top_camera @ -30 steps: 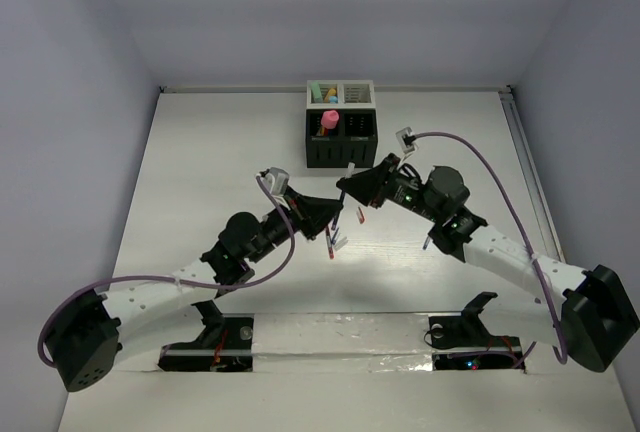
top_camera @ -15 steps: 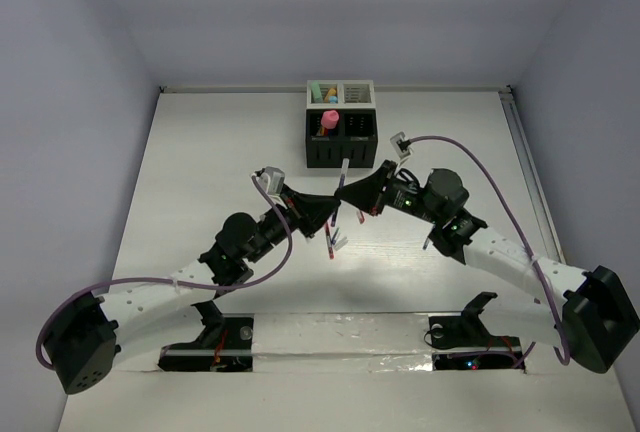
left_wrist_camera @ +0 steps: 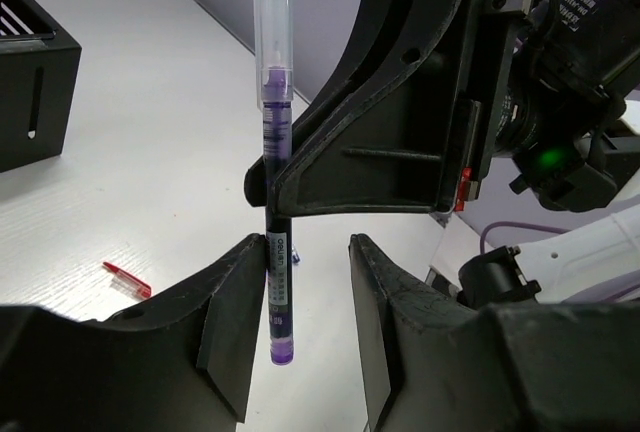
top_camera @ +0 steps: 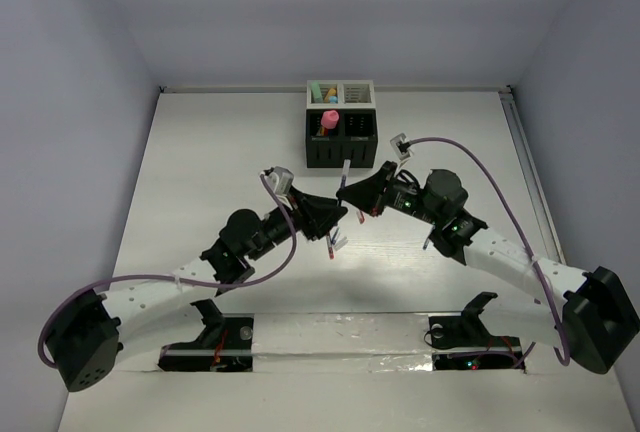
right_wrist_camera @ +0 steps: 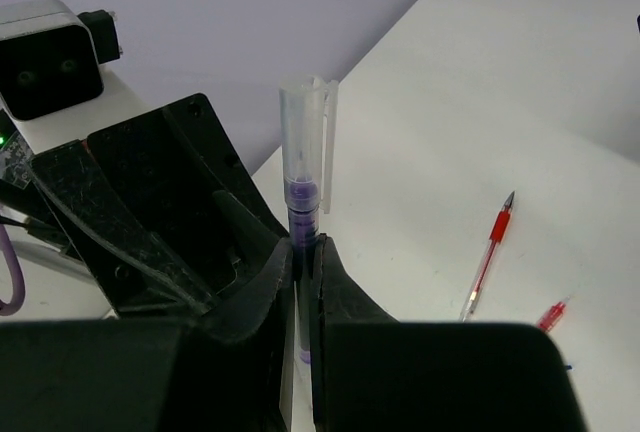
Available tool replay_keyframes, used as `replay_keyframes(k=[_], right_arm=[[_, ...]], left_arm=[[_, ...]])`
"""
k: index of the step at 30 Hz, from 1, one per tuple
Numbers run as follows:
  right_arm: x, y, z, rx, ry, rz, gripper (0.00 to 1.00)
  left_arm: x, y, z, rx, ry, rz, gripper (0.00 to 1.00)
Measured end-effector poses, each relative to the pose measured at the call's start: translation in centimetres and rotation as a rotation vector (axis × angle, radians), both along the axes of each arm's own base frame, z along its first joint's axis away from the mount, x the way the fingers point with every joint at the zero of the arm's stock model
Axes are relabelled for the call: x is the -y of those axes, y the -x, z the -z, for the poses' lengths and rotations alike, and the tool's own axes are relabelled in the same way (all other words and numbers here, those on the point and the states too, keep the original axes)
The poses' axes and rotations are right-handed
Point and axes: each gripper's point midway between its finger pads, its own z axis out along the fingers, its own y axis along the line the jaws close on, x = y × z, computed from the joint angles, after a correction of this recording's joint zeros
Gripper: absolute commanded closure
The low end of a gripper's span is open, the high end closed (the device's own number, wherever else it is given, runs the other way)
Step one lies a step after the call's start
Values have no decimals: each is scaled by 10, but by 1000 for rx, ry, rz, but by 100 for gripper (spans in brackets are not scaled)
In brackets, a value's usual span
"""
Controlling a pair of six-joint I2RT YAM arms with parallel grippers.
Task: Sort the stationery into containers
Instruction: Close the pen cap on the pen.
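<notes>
Two robot arms are meeting above the middle of the table (top_camera: 200,152), just on the near side of the containers. The right gripper (right_wrist_camera: 304,252) is holding a purple pen (left_wrist_camera: 274,142) upright, with its clear cap pointing up. Its two black fingers (right_wrist_camera: 265,292) are pressing together on the pen's upper barrel.

The left gripper (left_wrist_camera: 308,247) is facing it from the opposite side with its fingers (left_wrist_camera: 235,292) standing apart. The pen's lower end is hanging in the gap between them, just beside one finger. Whether it is touching that finger cannot be told.

The black box (top_camera: 340,142) and the white box (top_camera: 340,92) are sitting joined together at the middle of the table's far edge, the white one farther back. A pink marker (top_camera: 329,119) is standing in the black box, and pale markers are showing in the white one. A red pen (right_wrist_camera: 489,252) is lying flat on the table below the grippers.
</notes>
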Motion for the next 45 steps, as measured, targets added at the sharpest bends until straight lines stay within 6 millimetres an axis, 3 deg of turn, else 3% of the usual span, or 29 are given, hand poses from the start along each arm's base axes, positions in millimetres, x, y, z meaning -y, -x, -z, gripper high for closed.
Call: replay_keyframes(k=[7, 14, 18, 19, 21, 27, 28, 29, 31, 32, 34, 37, 40, 45], right_arm=[[-1, 1, -3, 41, 21, -15, 100], [1, 5, -7, 71, 42, -30, 100], [-1, 10, -12, 85, 42, -59, 100], [-1, 11, -12, 86, 41, -67, 100], [-2, 14, -13, 88, 39, -81, 100], [-2, 15, -12, 83, 52, -90, 100], [-2, 15, -12, 81, 55, -91, 97], [-2, 15, -12, 79, 57, -93, 85], [-2, 16, -12, 77, 65, -97, 72], [-2, 16, -14, 80, 69, -99, 59], [-2, 16, -13, 85, 86, -99, 46], [3, 18, -9, 86, 121, -91, 34], [9, 19, -10, 100, 151, -76, 30], [17, 24, -23, 148, 177, -63, 18]], left_arm=[[8, -5, 0, 0, -35, 19, 68], [13, 2, 5, -8, -58, 70, 79], [15, 5, 5, -5, -61, 98, 81], [15, 7, 5, -3, -61, 106, 83], [15, 7, 6, -5, -63, 111, 98], [15, 9, 8, -10, -70, 121, 100], [15, 9, 8, -11, -71, 121, 100], [15, 9, 7, -10, -71, 121, 100], [14, 9, 6, -8, -69, 119, 100], [13, 9, 5, -6, -68, 118, 100], [12, 10, 2, 2, -60, 117, 100], [9, 10, -4, 16, -47, 116, 100], [8, 9, -5, 20, -47, 120, 100], [8, 2, -2, 21, -49, 113, 100]])
